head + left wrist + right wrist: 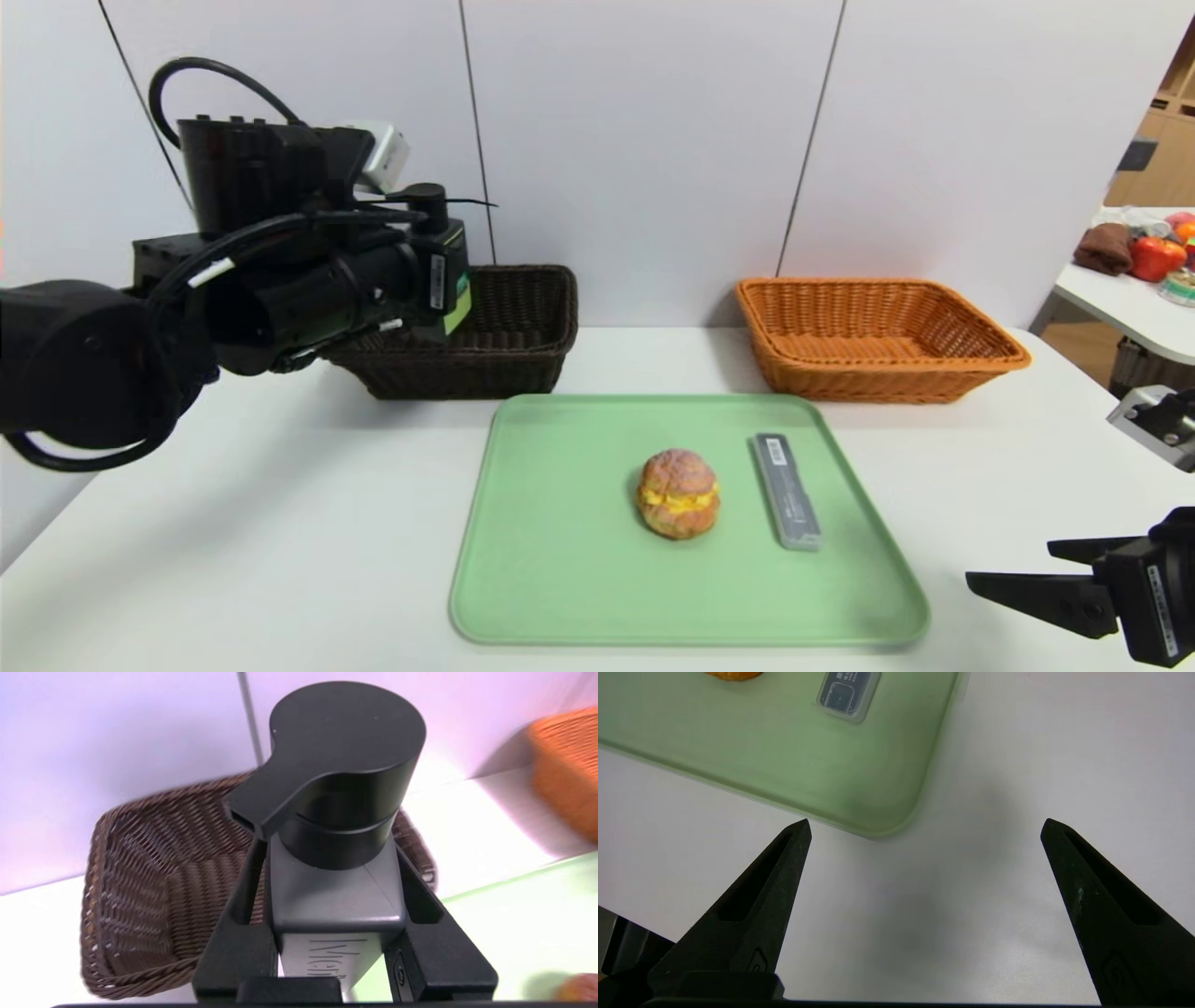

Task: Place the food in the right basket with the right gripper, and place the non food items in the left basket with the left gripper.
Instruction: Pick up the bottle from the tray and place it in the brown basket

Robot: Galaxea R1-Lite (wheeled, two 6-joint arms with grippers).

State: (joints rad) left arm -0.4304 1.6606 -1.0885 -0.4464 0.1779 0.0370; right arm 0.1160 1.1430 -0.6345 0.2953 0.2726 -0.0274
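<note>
Head view, left to right: the left gripper [327, 891] is raised over the worktop [280, 523], fingers clenched on the pump bottle [334, 812] beside the dark left basket [523, 327]. On the green tray [560, 560] the bun [679, 493] sits near the grey case [787, 489], apart. Behind stands the orange right basket [878, 341]. The right gripper [924, 826] hangs off the tray's corner, fingers released.

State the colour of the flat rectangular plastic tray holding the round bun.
Pale green tray; clearest in the head view.
</note>
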